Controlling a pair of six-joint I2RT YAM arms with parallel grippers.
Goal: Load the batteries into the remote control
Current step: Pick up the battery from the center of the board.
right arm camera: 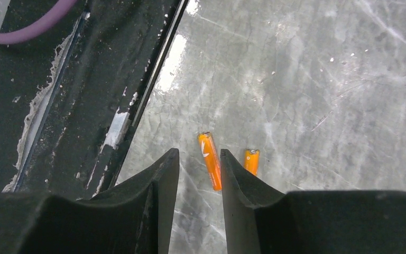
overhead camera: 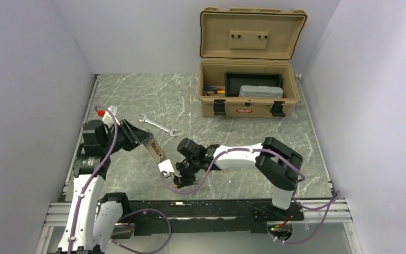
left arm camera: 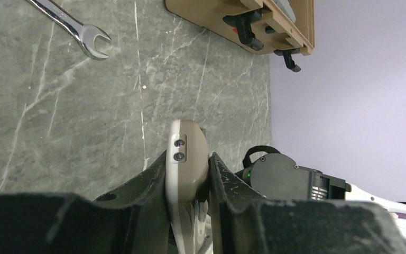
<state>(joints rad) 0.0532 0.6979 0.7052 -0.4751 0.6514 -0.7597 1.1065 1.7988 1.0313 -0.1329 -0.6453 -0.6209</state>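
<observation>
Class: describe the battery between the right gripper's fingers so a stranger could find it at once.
On the marble table, by the black rail, lie two orange batteries. The wanted battery sits between the right gripper's fingers; the other battery lies outside them.

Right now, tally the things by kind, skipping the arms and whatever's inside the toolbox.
Batteries: 2
Remote control: 1
Wrench: 1
Toolbox: 1
Total: 5

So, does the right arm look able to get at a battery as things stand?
Probably yes: the right gripper hangs open over one battery, which lies free on the table, nothing covering it.
</observation>
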